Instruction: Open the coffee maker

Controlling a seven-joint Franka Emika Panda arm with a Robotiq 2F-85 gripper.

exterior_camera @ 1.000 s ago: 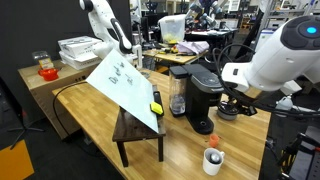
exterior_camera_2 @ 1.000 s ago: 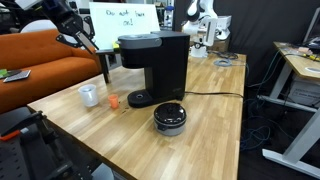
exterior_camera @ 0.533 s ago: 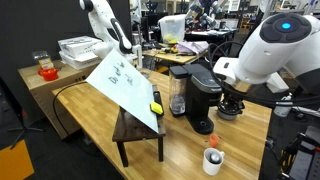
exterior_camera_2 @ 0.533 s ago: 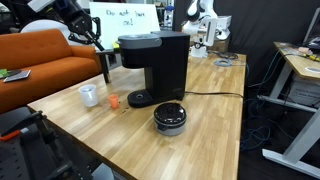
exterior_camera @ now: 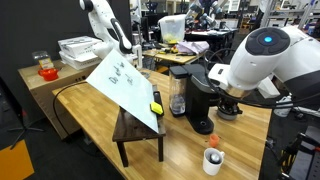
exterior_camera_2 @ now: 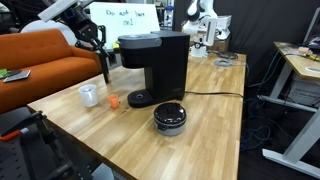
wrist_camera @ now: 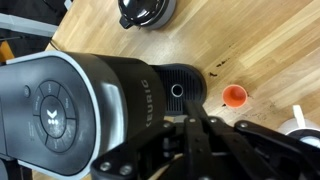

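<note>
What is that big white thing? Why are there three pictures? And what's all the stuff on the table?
The big white thing is a robot arm, steered by a person. At its end sits a gripper, a kind of pincer hand.

Two pictures come from cameras standing in the room, looking from different spots. The third comes from a camera on the arm's wrist, looking down past the gripper.

On the wooden table stands a boxy black coffee maker with a rounded lid, which the arm is meant to open. Near it lie a small black round dish, a white cup and a little orange round piece.

The gripper hovers close to the coffee maker's top. I see nothing in it, and it is shut.
</note>
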